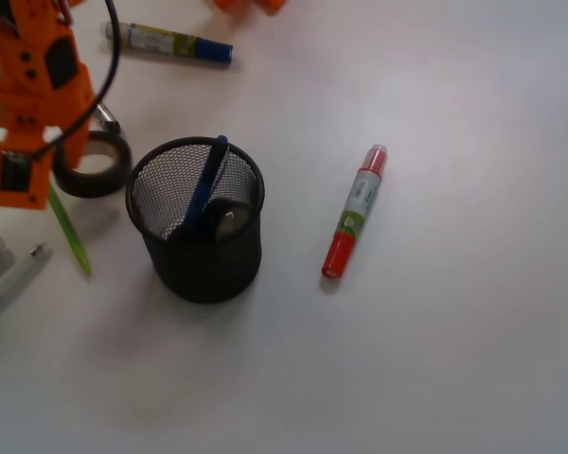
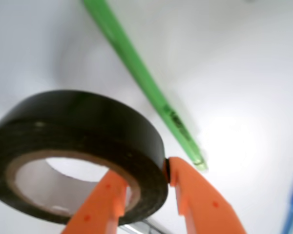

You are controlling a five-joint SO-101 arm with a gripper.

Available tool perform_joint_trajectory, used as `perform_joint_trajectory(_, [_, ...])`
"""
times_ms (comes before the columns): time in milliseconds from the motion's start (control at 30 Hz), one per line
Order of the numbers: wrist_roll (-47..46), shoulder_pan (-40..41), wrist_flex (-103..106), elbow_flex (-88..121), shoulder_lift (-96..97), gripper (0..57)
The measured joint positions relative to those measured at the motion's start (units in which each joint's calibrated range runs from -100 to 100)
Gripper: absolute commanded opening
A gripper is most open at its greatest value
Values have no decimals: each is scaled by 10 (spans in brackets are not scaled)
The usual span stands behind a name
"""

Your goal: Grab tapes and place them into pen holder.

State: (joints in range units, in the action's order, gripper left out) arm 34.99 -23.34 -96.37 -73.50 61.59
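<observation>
End effector (image 2: 145, 187) is clenched across the wall of a dark tape roll (image 2: 78, 146), one finger inside the ring, one outside. Beside it stands the pen holder (image 1: 197, 219); grasping looks complete, so next comes lifting over its rim and releasing.

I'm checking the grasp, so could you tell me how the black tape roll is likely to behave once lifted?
The black tape roll looks rigid, so it should keep its ring shape. The gripper pinches only one wall, so the roll may pivot or sag. Its outer face looks smooth, so it could slip.
</observation>
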Motion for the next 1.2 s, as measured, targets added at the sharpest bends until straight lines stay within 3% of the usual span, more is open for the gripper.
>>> perform_joint_trajectory(200, [-47, 15, 5, -147, 1, 2])
perform_joint_trajectory(500, [-128, 118, 158, -223, -44, 2])
perform_joint_trajectory(867, [-153, 147, 160, -225, -140, 2])
perform_joint_trajectory(1200, [-138, 203, 106, -232, -77, 2])
